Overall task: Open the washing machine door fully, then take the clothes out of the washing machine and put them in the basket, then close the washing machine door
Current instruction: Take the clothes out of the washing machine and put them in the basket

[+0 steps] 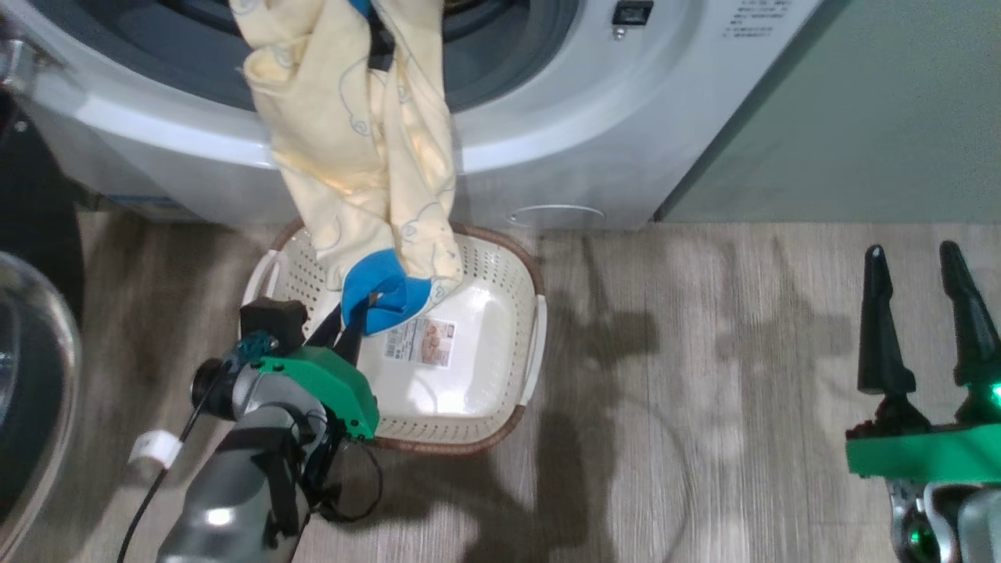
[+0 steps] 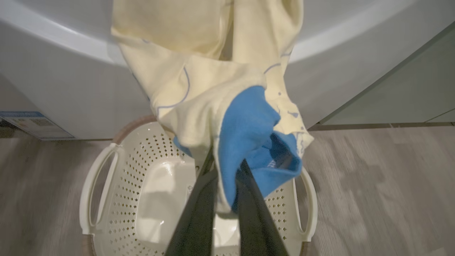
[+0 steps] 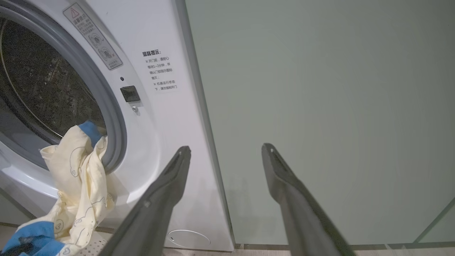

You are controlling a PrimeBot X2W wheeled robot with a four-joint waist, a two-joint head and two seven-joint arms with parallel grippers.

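The left arm comes in from the near left of the basket [image 1: 512, 270], its grey forearm slanting up toward it and the green wrist mount sitting over the near-left rim. The left gripper [image 1: 361, 306] points from there across the basket toward the washer [image 1: 602, 148]. Its two dark fingers [image 2: 199, 209] are pressed together on the blue cuff of the clothes [image 1: 356, 141], with a fold of blue and cream cloth pinched between them.

The clothes are half out: they spill from the drum mouth behind the basket, drape over the washer's front lip and hang down in a long cream strip. The lower end, held by the cuff, is above the inside of the basket, over its label. Whether the cloth touches the basket floor cannot be told.

The right gripper [image 1: 913, 250] stands well to the right of the basket, over the wood floor [image 1: 704, 352]. Its fingers are nearly level and spread wide with nothing between them; in its wrist view they point at the pale green cabinet [image 3: 320, 89] just beside the washer.

The door [image 1: 35, 367] is swung open to the left of the basket — its glass bowl shows at the edge of the head view.
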